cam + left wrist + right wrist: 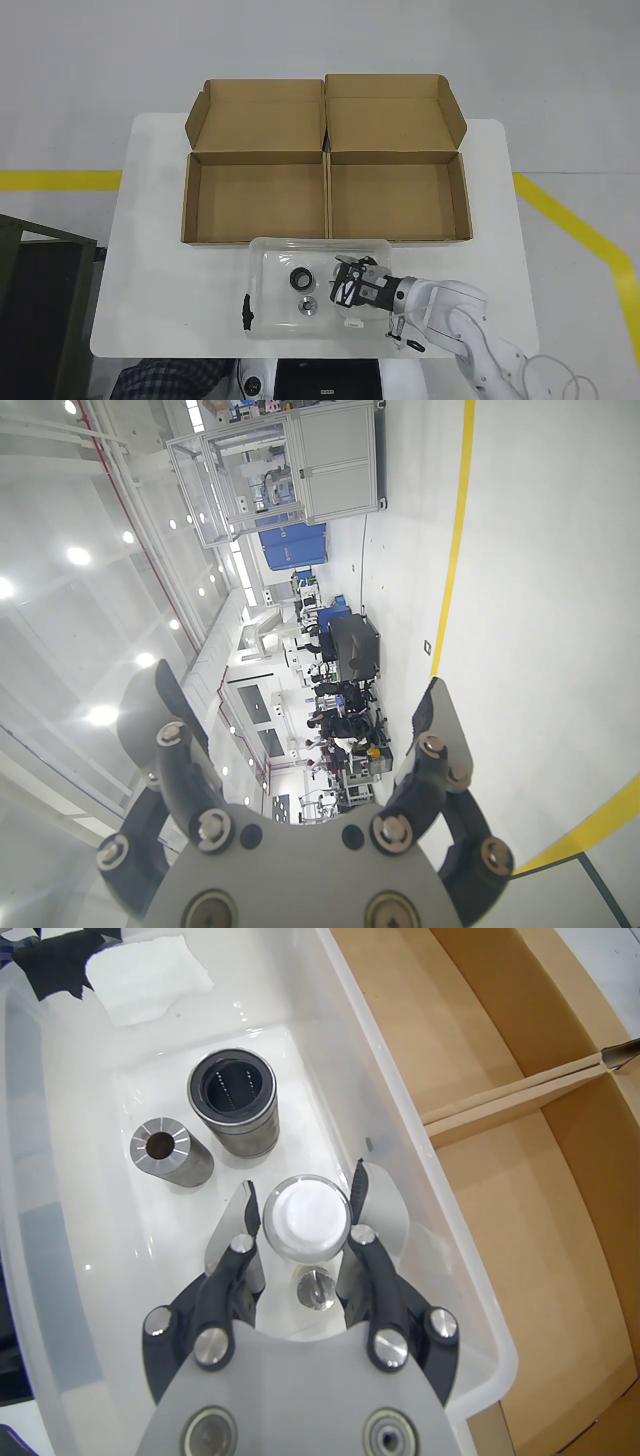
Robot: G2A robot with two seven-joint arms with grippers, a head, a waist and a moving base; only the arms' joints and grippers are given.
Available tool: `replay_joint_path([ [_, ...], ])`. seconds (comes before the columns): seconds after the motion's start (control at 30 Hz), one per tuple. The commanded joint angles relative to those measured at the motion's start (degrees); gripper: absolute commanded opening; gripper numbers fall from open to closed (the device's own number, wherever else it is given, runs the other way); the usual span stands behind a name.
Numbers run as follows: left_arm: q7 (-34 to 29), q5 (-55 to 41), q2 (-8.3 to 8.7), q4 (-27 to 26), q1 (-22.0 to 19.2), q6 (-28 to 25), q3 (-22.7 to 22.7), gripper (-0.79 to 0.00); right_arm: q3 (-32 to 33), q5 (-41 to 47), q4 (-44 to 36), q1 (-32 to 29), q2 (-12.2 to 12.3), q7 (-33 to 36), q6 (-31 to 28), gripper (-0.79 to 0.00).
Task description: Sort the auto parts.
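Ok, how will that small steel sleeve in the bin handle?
The small steel sleeve looks thick-walled metal: likely stiff, heavy for its size. Smooth round sides may slip. Standing on end, it could tip if nudged, then roll.

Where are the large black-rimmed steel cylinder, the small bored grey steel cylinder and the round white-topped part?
Large black-rimmed steel cylinder (247,1130): right wrist view, side wall.
Small bored grey steel cylinder (192,1167): right wrist view, side wall.
Round white-topped part (306,1223): right wrist view, white top.
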Motion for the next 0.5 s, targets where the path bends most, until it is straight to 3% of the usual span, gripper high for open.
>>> replay_joint_path([
  [0.0, 0.0, 0.0, 0.0, 0.0, 0.0, 0.0, 0.0, 0.0, 0.0, 0.3, -0.2, 0.1, 0.0, 0.1, 0.1, -0.686],
  [0.07, 0.0, 0.0, 0.0, 0.0, 0.0, 0.0, 0.0, 0.0, 0.1, 0.5, -1.0, 0.0, 0.1, 0.1, -0.1, -0.785],
  [0.23, 0.0, 0.0, 0.0, 0.0, 0.0, 0.0, 0.0, 0.0, 0.8, 2.9, -3.1, -1.0, 0.4, -1.8, -1.6, -0.785],
  [0.47, 0.0, 0.0, 0.0, 0.0, 0.0, 0.0, 0.0, 0.0, 3.2, 13.2, -1.4, -1.1, 0.9, -10.4, -8.4, -0.785],
])
